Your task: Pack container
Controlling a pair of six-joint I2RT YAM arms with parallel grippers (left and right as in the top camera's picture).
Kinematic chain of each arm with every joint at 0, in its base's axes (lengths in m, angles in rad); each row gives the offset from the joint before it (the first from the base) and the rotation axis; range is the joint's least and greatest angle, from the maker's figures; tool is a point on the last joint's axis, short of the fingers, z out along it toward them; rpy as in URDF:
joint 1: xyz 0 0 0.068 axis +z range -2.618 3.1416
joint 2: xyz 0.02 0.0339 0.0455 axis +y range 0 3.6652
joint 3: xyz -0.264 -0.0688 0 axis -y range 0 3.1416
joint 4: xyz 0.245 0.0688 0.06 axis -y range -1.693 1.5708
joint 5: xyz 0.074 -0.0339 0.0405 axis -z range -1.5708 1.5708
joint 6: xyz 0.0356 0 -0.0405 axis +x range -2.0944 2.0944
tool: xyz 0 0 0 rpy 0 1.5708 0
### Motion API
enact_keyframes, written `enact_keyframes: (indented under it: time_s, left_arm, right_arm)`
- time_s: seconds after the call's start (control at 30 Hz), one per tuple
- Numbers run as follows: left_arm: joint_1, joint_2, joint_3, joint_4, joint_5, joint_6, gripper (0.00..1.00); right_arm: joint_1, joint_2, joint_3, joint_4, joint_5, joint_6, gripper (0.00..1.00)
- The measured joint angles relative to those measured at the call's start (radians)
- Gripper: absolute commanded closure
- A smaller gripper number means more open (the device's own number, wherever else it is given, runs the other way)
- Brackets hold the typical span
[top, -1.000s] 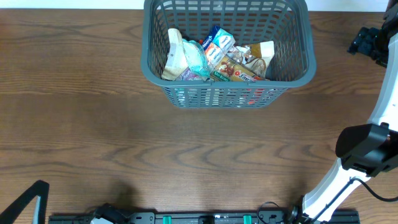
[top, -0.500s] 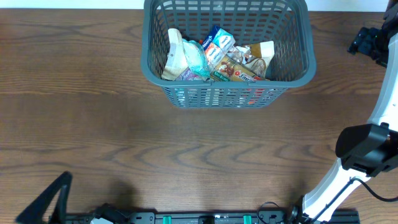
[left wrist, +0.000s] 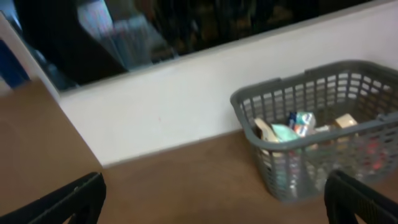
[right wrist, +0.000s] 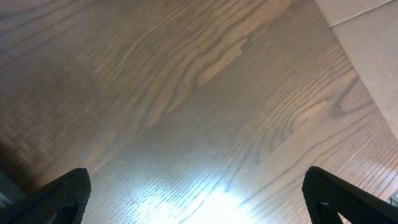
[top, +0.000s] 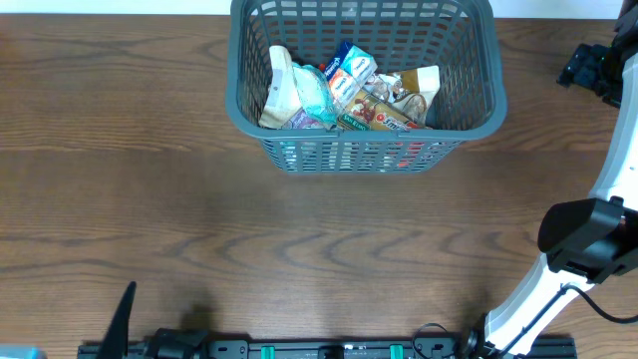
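Observation:
The container [top: 469,110] is a dark grey lattice basket at the far middle of the table, holding several snack packets [top: 349,90]. It also shows in the left wrist view [left wrist: 367,124], to the right and blurred. My left gripper [left wrist: 211,202] is open and empty, far from the basket; in the overhead view only a dark sliver of it [top: 122,317] shows at the bottom left edge. My right gripper [right wrist: 199,199] is open and empty over bare wood; in the overhead view it sits at the far right edge [top: 590,68].
The brown wooden table [top: 199,199] spreads in front of the basket. The right arm's white link and dark joint [top: 588,239] stand at the right edge. A white wall [left wrist: 174,106] rises behind the table.
The left arm's dark finger at the bottom left of the overhead view has swung right and narrowed to a sliver. The basket, packets and right arm have not moved.

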Motion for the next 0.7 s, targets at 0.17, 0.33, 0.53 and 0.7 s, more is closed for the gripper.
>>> enact_keyframes:
  time_s: [0.17,0.33,0.53,0.7]
  left_arm:
    - [0.053,-0.114,-0.268,0.234,0.032,0.042,0.02]
    - [0.110,-0.203,-0.587,0.480,0.116,0.058,0.01]
    - [0.173,-0.344,-0.914,0.626,0.215,0.060,0.01]
    - [0.196,-0.441,-1.112,0.730,0.266,0.060,0.01]
  right_arm:
    - [0.000,0.000,0.000,0.000,0.000,0.000,0.01]
    - [0.000,0.000,0.000,0.000,0.000,0.000,0.01]
    - [0.000,0.000,0.000,0.000,0.000,0.000,0.01]
    - [0.000,0.000,0.000,0.000,0.000,0.000,0.01]
